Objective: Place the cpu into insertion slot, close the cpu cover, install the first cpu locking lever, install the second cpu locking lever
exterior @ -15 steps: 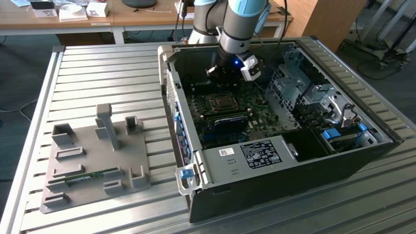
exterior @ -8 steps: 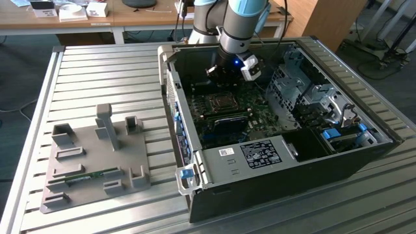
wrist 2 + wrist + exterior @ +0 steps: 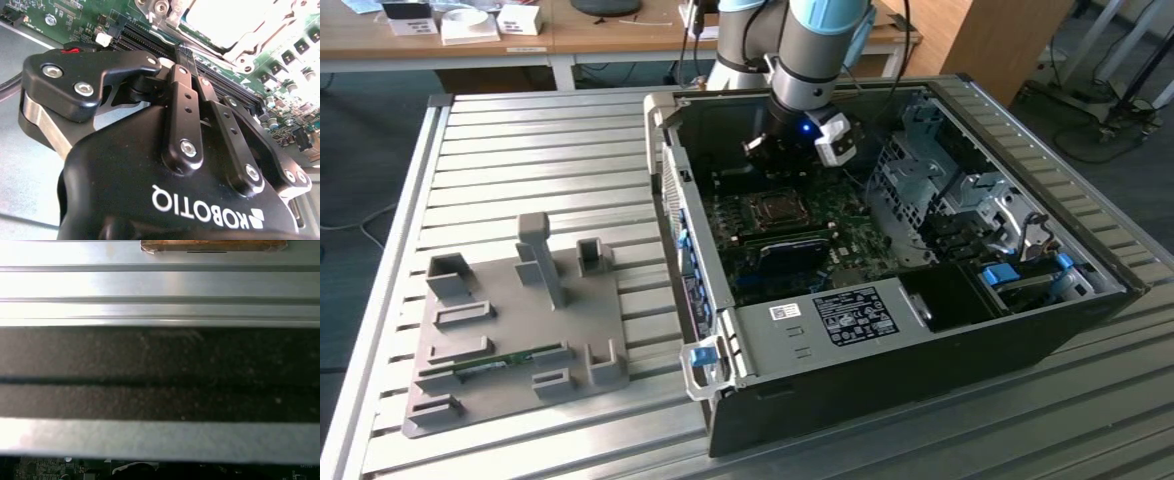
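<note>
My gripper (image 3: 778,163) hangs inside the open computer case, just behind the insertion slot (image 3: 774,208) on the green motherboard (image 3: 847,235). In the second wrist view its fingers (image 3: 184,75) come together at the tips (image 3: 181,52) with nothing seen between them, a short way off the long black memory slots (image 3: 150,42). Beyond the tips lies the silver cpu cover (image 3: 240,47), down flat as far as I can tell, framing a bright silver square that looks like the cpu (image 3: 220,20). How the locking levers stand I cannot tell.
The black case (image 3: 881,330) lies on a slatted metal table (image 3: 534,150); its walls and drive cage (image 3: 947,190) close in around the arm. A grey fixture block (image 3: 520,320) holding a green memory stick (image 3: 494,365) sits at the exterior view's left. In the first wrist view, the case wall (image 3: 160,375) meets table slats (image 3: 160,285).
</note>
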`<state>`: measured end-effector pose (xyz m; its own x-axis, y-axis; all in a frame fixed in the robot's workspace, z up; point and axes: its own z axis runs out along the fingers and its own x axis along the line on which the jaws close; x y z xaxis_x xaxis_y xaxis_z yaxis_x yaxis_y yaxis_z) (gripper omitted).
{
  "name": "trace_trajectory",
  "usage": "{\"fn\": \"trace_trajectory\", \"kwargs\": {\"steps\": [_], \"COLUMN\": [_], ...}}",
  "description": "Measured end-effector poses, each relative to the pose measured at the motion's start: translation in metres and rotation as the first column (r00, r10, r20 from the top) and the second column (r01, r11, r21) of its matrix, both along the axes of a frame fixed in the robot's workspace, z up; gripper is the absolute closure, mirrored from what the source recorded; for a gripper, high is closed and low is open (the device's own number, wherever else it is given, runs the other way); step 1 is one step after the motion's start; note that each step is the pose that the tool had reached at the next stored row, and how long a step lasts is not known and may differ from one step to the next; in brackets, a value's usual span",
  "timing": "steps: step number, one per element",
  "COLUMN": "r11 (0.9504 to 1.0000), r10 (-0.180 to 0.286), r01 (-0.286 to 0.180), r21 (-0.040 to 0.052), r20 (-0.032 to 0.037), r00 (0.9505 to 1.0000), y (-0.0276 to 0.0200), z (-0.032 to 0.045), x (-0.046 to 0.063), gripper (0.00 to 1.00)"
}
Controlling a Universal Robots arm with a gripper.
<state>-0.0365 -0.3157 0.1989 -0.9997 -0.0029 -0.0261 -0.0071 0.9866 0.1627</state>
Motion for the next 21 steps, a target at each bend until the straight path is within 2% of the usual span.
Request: {"fn": "trace_trajectory", "kwargs": {"steps": [12, 21], "r11": [1.0000, 1.0000], "r10": [0.000, 0.000], "r01": [0.000, 0.000], "r21": [-0.0002, -0.0004], "r20": [0.0001, 0.0038], "r00": [1.0000, 1.0000], "y": [-0.0028, -0.0030], "z": [-0.0004, -0.0023], "x": [0.0000, 0.0000], "gripper": [0.89, 0.89]}}
